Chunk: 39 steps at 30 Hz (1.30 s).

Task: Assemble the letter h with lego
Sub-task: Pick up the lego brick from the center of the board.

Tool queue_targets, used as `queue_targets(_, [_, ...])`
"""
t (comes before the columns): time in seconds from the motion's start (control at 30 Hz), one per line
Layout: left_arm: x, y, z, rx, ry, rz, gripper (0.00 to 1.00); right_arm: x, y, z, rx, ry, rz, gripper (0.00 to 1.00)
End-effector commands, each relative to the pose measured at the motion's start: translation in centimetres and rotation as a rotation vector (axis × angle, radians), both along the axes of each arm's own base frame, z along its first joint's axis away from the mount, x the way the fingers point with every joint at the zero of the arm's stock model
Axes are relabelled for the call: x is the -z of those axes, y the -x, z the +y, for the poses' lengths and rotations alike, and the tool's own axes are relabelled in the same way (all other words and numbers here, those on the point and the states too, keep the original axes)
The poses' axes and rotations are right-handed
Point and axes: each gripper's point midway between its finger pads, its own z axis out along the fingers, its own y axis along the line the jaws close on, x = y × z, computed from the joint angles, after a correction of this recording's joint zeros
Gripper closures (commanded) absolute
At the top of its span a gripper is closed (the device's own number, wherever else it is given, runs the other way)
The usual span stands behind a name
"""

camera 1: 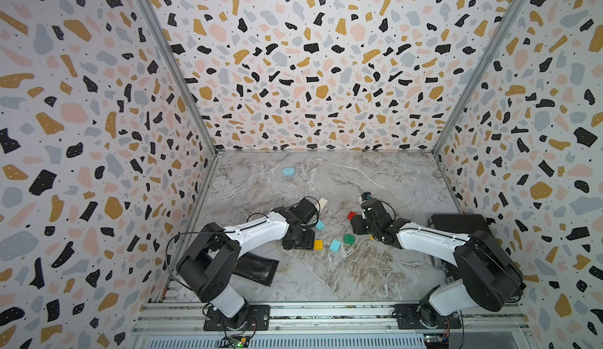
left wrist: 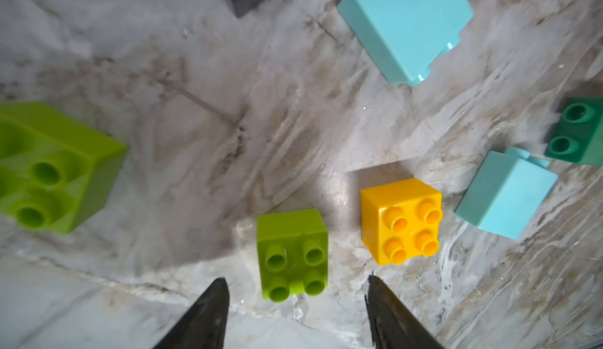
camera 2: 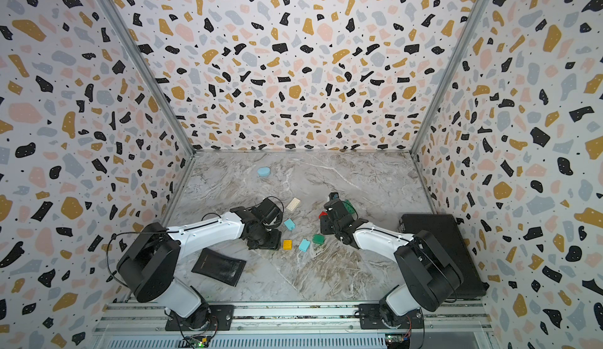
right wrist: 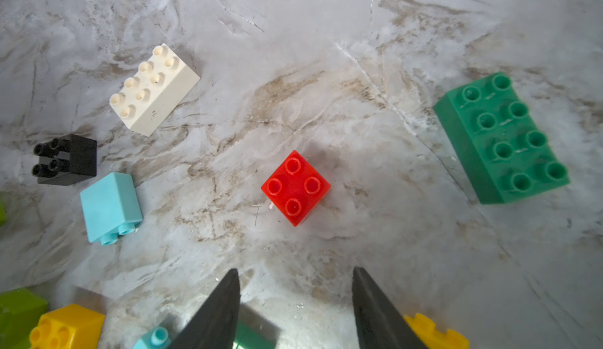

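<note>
The lego (camera 1: 335, 245) lies loose near the middle of the table (camera 1: 375, 174). No two bricks look joined, so the h is judged not yet begun. Most bricks stand studs-up, which suits a pick from above.

The left gripper (left wrist: 297, 279) has its jaws spread wider than the small lime brick (left wrist: 292, 254) just beyond them and holds nothing. The right gripper (right wrist: 296, 269) is likewise spread and empty, and is lined up on the red brick (right wrist: 295, 187).

In a top view, with 12 o'clock at the back wall (camera 1: 326, 70), the red brick sits between 1 and 2 o'clock of the yellow brick (camera 1: 318, 244).

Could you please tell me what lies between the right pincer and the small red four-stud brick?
Nothing: in the right wrist view, only bare grey marble-patterned tabletop separates the open right pincer from the small red four-stud plastic brick.
</note>
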Motion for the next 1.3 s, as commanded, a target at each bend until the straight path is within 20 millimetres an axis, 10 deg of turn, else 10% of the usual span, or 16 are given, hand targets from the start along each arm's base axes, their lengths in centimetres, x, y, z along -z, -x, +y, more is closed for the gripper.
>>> queue_targets(0.0, [-0.6,-0.7,-1.0,0.023,0.025,-0.014,0.36,-1.1,-0.6,0.5,-0.009,-0.003,-0.016,0.43])
queue_targets(0.43, [0.3,-1.4,0.0,0.02,-0.071,-0.006,0.51,-1.0,-0.6,0.5,-0.009,0.003,-0.015,0.43])
queue_targets(0.7, [0.2,-1.4,0.1,0.016,-0.08,0.0,0.78,-1.1,-0.6,0.6,-0.01,0.003,-0.013,0.43])
queue_targets(1.27, [-6.4,-0.6,-4.1,-0.018,0.038,-0.053,0.9,-1.2,-0.7,0.3,0.005,0.006,-0.017,0.43])
